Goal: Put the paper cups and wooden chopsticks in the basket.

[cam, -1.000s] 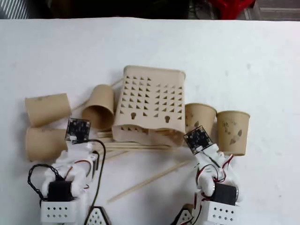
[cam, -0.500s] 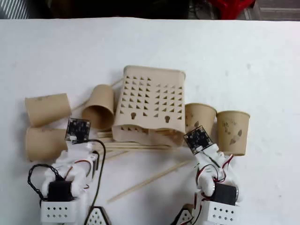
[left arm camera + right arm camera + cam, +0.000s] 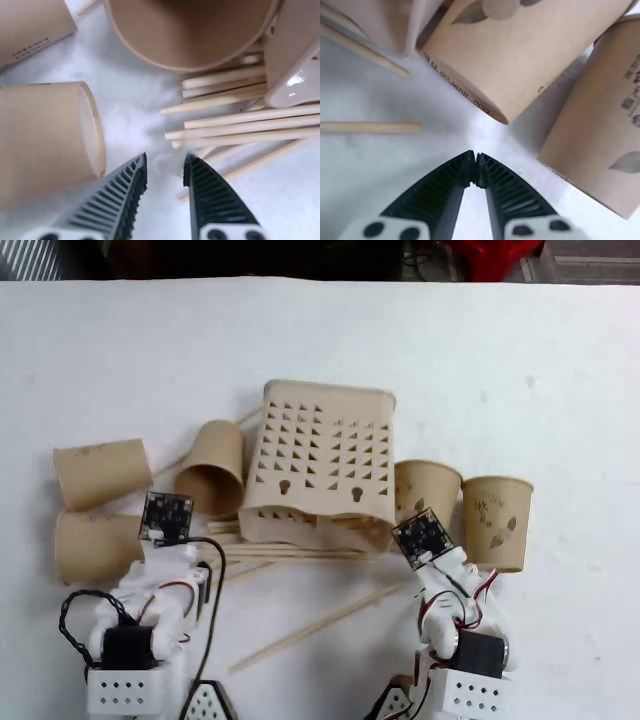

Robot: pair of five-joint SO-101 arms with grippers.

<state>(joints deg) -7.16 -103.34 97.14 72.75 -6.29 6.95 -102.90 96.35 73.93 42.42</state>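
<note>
Chopsticks [image 3: 240,119] just beyond left gripper [image 3: 165,161]

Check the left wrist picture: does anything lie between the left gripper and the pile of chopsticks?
Nothing visible does. The left gripper, fingers apart, is over bare table, with the ends of the chopsticks just ahead. A cup lying on its side is beside the path, not across it.

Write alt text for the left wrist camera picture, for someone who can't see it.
The left gripper, fingers slightly apart, hangs over the white table between a paper cup lying on its side and a spread of wooden chopsticks. Beyond them are a second cup, its open mouth towards the camera, and a corner of the basket.
</note>
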